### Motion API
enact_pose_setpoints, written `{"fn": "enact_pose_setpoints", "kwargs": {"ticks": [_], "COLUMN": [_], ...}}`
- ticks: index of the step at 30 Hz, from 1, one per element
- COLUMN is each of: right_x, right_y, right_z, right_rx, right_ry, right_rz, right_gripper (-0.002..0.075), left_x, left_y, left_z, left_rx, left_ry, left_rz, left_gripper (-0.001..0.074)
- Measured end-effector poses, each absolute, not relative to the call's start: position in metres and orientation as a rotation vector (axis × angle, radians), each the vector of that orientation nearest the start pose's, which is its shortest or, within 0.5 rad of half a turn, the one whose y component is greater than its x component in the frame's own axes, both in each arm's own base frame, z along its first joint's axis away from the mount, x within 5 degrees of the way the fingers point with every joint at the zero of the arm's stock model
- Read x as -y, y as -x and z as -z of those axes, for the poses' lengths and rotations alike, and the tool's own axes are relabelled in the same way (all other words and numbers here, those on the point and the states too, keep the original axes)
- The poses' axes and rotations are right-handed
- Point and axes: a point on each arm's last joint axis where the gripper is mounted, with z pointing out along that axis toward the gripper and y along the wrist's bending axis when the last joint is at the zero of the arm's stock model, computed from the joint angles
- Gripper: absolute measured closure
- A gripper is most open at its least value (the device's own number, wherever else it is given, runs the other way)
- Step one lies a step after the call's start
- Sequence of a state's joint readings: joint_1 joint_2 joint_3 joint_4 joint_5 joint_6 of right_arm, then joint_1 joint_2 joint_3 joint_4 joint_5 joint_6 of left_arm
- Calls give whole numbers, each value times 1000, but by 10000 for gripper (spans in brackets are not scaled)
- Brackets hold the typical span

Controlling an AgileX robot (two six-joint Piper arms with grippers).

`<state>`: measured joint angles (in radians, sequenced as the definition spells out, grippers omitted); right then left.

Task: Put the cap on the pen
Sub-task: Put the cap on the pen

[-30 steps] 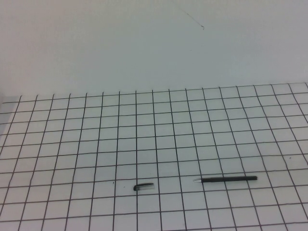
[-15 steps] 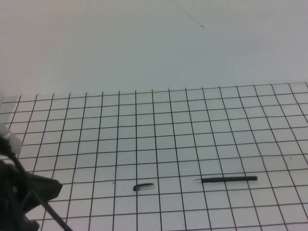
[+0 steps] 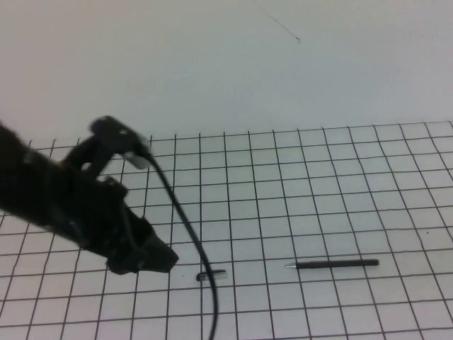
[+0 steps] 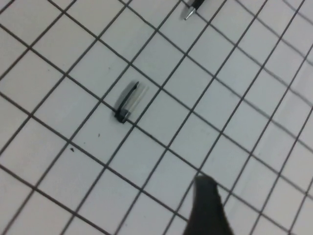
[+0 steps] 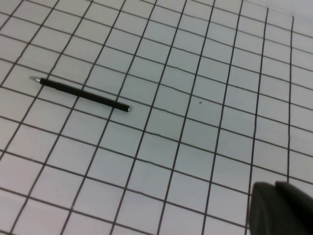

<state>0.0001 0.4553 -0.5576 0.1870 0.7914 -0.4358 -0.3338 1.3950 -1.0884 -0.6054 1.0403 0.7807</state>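
The pen (image 3: 333,264) is thin and black and lies flat on the grid at the front right, silvery tip pointing left. It also shows in the right wrist view (image 5: 83,95). The short black cap (image 3: 211,274) lies about two squares left of the tip and shows in the left wrist view (image 4: 128,102). My left gripper (image 3: 164,259) hangs low just left of the cap, apart from it; in the left wrist view it (image 4: 209,203) is empty. My right gripper (image 5: 276,188) is shut and empty, well away from the pen and out of the high view.
A white grid mat (image 3: 283,198) covers the table, with a plain white wall behind. The left arm's thick black cable (image 3: 185,227) loops down across the mat and, in the high view, across the cap.
My left arm has swung into the high view from the lower left and moved right toward the cap. The pen and the cap have not moved.
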Motion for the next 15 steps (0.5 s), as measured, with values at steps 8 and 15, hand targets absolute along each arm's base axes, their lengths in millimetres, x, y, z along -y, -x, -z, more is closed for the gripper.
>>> {"fn": "enact_pose_setpoints", "kwargs": {"ticks": [8,15], "right_x": [-13,-14], "right_y": [-77,-73], "right_z": [-296,-292], "right_rx": [-2179,-2236], "right_ry": [419,429], "right_rz": [8,-13], "right_gripper": [729,729], "left_x": [193,229], "left_y": [-266,-277], "left_z": [-259,-226], "left_rx": [-2289,-2115], "left_ry": [-1646,-1860], "left_rz": [289,49], "left_gripper": [422,422]}}
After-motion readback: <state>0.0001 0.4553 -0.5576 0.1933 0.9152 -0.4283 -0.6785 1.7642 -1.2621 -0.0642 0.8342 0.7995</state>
